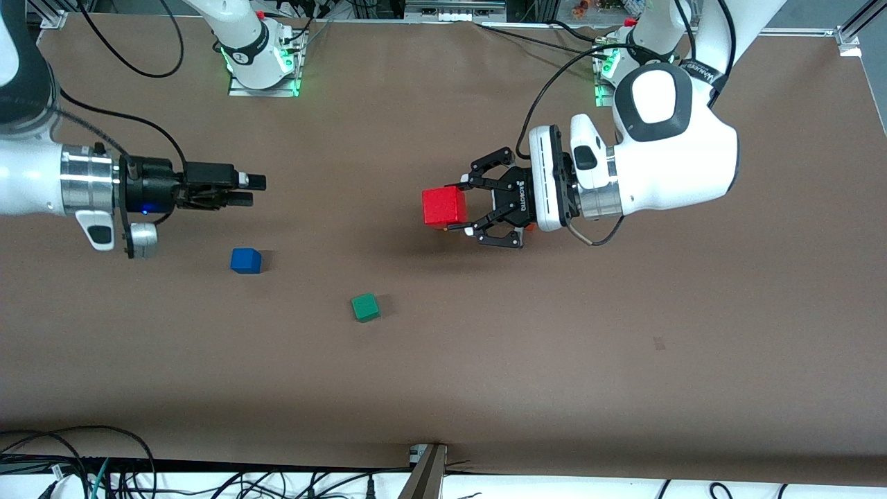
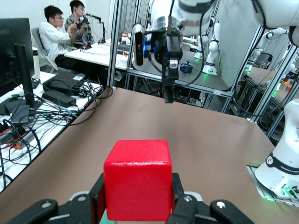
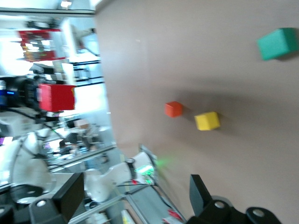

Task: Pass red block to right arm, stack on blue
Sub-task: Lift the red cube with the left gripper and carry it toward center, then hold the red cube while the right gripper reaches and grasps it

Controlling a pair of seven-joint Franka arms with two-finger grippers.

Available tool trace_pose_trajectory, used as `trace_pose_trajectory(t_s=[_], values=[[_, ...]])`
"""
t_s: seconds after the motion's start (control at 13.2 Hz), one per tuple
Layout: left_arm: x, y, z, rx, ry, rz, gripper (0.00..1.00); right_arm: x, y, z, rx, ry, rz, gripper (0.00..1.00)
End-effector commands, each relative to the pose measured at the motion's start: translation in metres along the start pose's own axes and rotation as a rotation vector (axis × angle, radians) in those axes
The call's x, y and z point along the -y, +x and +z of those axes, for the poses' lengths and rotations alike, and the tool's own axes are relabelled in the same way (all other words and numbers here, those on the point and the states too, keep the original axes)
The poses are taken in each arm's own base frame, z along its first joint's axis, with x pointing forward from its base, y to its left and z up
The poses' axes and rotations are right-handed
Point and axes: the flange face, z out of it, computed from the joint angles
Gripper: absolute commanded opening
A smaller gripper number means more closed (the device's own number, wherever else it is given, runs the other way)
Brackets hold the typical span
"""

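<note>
My left gripper [image 1: 459,206] is shut on the red block [image 1: 444,207] and holds it up over the middle of the table, fingers pointing toward the right arm's end. In the left wrist view the block [image 2: 137,179] sits between the black pads [image 2: 97,196]. My right gripper [image 1: 255,190], slim and black, is open and empty, in the air at the right arm's end, facing the red block with a wide gap between them. The blue cube [image 1: 246,260] lies on the table below the right gripper, nearer the front camera. The right wrist view shows the red block [image 3: 56,97] far off.
A green cube [image 1: 365,307] lies nearer the front camera, between the blue cube and the table's middle. An orange cube [image 3: 173,109] and a yellow cube [image 3: 207,121] lie on the table under the left gripper. The arm bases [image 1: 260,55] stand along the table's edge farthest from the front camera.
</note>
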Motion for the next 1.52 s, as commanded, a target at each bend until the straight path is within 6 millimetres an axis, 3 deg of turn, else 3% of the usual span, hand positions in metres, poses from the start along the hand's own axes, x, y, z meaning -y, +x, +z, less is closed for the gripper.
trace_pose_trajectory(t_s=[0.0, 0.23, 0.38, 0.76, 0.91, 1.29, 1.44], values=[[0.010, -0.008, 0.007, -0.054, 0.004, 0.022, 0.00, -0.011, 0.013, 0.010, -0.003, 0.156, -0.046, 1.00], [0.024, -0.029, 0.020, -0.105, 0.018, 0.032, 0.00, -0.016, 0.027, 0.021, -0.041, 0.331, -0.066, 1.00], [0.024, -0.025, 0.027, -0.121, 0.013, 0.038, 0.00, -0.021, 0.037, 0.031, -0.075, 0.406, -0.074, 1.00], [0.022, -0.017, 0.033, -0.148, 0.037, 0.029, 0.00, -0.027, 0.060, 0.091, -0.160, 0.468, -0.090, 1.00], [0.021, -0.016, 0.034, -0.148, 0.037, 0.029, 0.00, -0.023, 0.065, 0.115, -0.198, 0.514, -0.094, 1.00], [0.020, -0.011, 0.036, -0.153, 0.044, 0.036, 0.00, -0.003, 0.066, 0.150, -0.267, 0.545, -0.075, 1.00], [0.014, -0.009, 0.051, -0.150, 0.060, 0.036, 0.00, 0.003, 0.065, 0.164, -0.288, 0.559, -0.064, 1.00]])
